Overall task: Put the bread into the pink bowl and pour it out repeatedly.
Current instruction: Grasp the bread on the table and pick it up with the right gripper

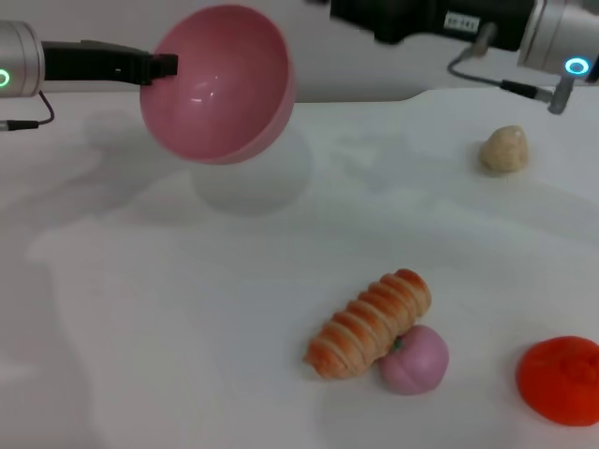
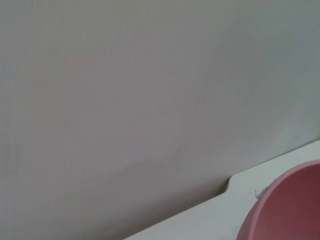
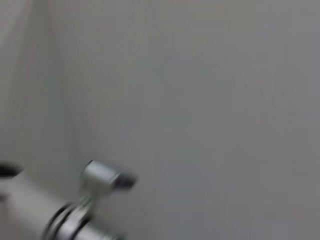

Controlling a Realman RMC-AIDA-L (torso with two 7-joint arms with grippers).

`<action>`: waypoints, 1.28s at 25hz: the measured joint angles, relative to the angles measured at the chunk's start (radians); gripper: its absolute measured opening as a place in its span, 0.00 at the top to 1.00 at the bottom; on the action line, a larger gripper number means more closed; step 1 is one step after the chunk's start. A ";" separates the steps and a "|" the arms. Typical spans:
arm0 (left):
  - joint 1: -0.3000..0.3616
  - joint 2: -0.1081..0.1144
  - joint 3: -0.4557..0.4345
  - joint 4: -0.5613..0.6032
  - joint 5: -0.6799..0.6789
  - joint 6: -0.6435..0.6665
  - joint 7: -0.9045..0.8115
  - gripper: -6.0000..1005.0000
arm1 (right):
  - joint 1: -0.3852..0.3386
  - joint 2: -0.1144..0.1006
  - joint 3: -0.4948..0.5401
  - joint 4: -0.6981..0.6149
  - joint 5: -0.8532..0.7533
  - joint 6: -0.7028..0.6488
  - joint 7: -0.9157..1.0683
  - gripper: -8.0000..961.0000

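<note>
A white label with small dark print sits on the black forearm of the right arm (image 1: 440, 21) at the top of the head view; the characters are too small to read, and no other writing shows anywhere in the scene.

The left arm reaches in level from the left edge of the head view, a green ring light glowing on its silver wrist, and its black left gripper (image 1: 161, 65) is clamped on the rim of the pink bowl (image 1: 220, 82). The bowl hangs in the air above the white table (image 1: 168, 309), tipped on its side so that its glossy inside faces the camera, with a soft shadow on the tabletop beneath it. The bowl holds nothing. In the left wrist view only a curved edge of the bowl (image 2: 287, 210) shows against the table's far edge and a grey wall.

The right arm lies across the top right of the head view, raised well clear of the table, a blue ring light on its wrist; its gripper is partly out of frame. The right wrist view gives little beyond a grey wall and what may be a blurred metal fitting (image 3: 102, 177).

The bread (image 1: 370, 323) lies on the table near the front, striped top upward, set on a slant and touching a small pink ball (image 1: 415, 358) with a green stem. An orange-red object (image 1: 562, 379) sits at the right edge, and a beige lump (image 1: 504, 149) rests farther back on the right.
</note>
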 joint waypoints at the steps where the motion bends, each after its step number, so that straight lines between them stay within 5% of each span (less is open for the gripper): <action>1: 0.001 0.000 0.000 -0.004 0.000 0.001 0.002 0.96 | 0.007 -0.001 0.023 -0.016 -0.062 -0.034 0.043 0.63; 9: 0.005 0.006 0.000 -0.006 0.016 0.032 0.002 0.96 | -0.005 0.028 0.195 -0.217 -0.422 -0.196 0.260 0.63; 22: 0.011 0.038 -0.012 -0.007 0.046 0.073 -0.016 0.96 | 0.096 0.009 0.293 -0.300 -0.619 -0.608 0.471 0.63; 32: 0.008 0.036 -0.013 -0.006 0.060 0.078 -0.018 0.96 | 0.165 0.081 0.275 -0.337 -0.940 -0.668 0.652 0.60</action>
